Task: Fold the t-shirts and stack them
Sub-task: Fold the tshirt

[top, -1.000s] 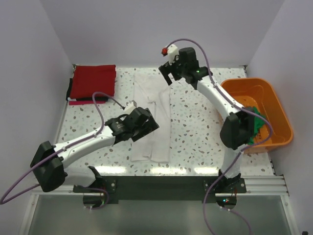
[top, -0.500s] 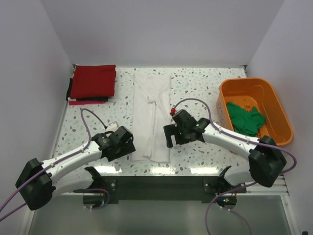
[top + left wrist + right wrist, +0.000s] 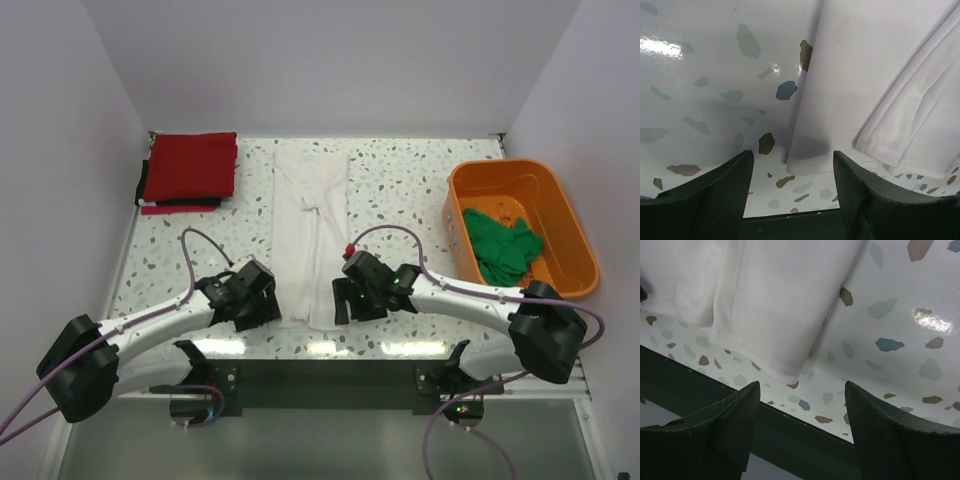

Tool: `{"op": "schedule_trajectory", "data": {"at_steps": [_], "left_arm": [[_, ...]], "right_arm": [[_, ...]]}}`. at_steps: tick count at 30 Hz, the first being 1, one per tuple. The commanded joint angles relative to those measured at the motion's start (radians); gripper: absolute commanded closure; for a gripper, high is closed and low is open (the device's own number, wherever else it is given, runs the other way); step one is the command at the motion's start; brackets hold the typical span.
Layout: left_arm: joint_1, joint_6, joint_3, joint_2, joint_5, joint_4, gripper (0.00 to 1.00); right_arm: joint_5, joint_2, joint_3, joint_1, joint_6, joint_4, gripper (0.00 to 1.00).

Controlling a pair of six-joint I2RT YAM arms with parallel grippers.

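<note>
The white t-shirt (image 3: 308,220) lies as a long folded strip down the middle of the table. My left gripper (image 3: 265,308) hangs open over its near-left corner, and my right gripper (image 3: 343,305) hangs open over its near-right corner. In the left wrist view the white t-shirt's corner (image 3: 810,150) lies flat between the spread fingers (image 3: 725,195). The right wrist view shows the other hem corner (image 3: 785,370) just ahead of its fingers (image 3: 875,430). Neither gripper holds cloth. A folded red t-shirt (image 3: 190,165) rests on a thin dark one (image 3: 141,186) at the far left. The green t-shirt (image 3: 505,245) is crumpled in the tub.
The orange plastic tub (image 3: 575,235) stands at the right side of the speckled table. The table's dark near edge (image 3: 790,432) runs right below both grippers. White walls close in the left, far and right sides.
The right arm swept from the shirt's far end down to its near-right corner. The left arm pulled back toward the near edge, to the near-left corner.
</note>
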Motion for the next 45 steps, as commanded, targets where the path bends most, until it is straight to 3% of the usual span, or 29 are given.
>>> {"op": "schedule_trajectory", "data": {"at_steps": [1, 8, 10, 13, 15, 16, 17, 20, 27, 37, 40, 41, 43, 45], "left_arm": [[0.002, 0.023, -0.033, 0.021, 0.046, 0.058, 0.33], [-0.004, 0.028, -0.067, 0.032, 0.059, 0.08, 0.59], [-0.008, 0.027, -0.072, 0.043, 0.055, 0.078, 0.63], [-0.009, 0.02, -0.067, 0.044, 0.027, 0.037, 0.8], [-0.008, 0.014, -0.067, 0.038, 0.01, -0.001, 0.97], [-0.008, 0.013, -0.067, 0.025, 0.003, -0.011, 1.0], [-0.008, 0.016, -0.067, 0.017, 0.001, -0.02, 1.0], [-0.01, 0.023, -0.072, -0.015, 0.006, -0.026, 1.0], [-0.013, 0.042, -0.052, -0.084, 0.055, -0.009, 1.0], [-0.022, 0.083, -0.049, -0.079, 0.067, 0.0, 1.0], [-0.022, 0.056, -0.093, -0.06, 0.078, 0.0, 1.0], [-0.022, 0.051, -0.101, -0.06, 0.082, 0.014, 1.0], [-0.024, 0.043, -0.116, -0.063, 0.085, 0.023, 1.0], [-0.024, 0.04, -0.118, -0.068, 0.081, 0.035, 1.0]], "right_arm": [[-0.023, 0.05, -0.005, 0.029, 0.072, 0.093, 0.3], [-0.016, 0.115, -0.019, 0.046, 0.104, 0.127, 0.42], [-0.017, 0.119, -0.026, 0.048, 0.115, 0.13, 0.51], [-0.017, 0.106, -0.043, 0.048, 0.127, 0.119, 0.67], [-0.007, 0.089, -0.056, 0.048, 0.129, 0.096, 0.76], [-0.005, 0.084, -0.066, 0.046, 0.129, 0.09, 0.8], [-0.011, 0.078, -0.074, 0.048, 0.13, 0.087, 0.9], [-0.036, 0.041, -0.108, 0.049, 0.137, 0.085, 1.0], [-0.077, -0.045, -0.129, 0.057, 0.117, 0.122, 1.0], [-0.088, 0.026, -0.122, 0.065, 0.098, 0.133, 0.98], [-0.057, 0.012, -0.109, 0.068, 0.091, 0.093, 0.76], [-0.05, 0.007, -0.102, 0.069, 0.072, 0.079, 0.62], [-0.028, -0.005, -0.06, 0.075, 0.043, 0.039, 0.56], [-0.011, -0.013, -0.018, 0.095, -0.024, 0.001, 0.35]]}}
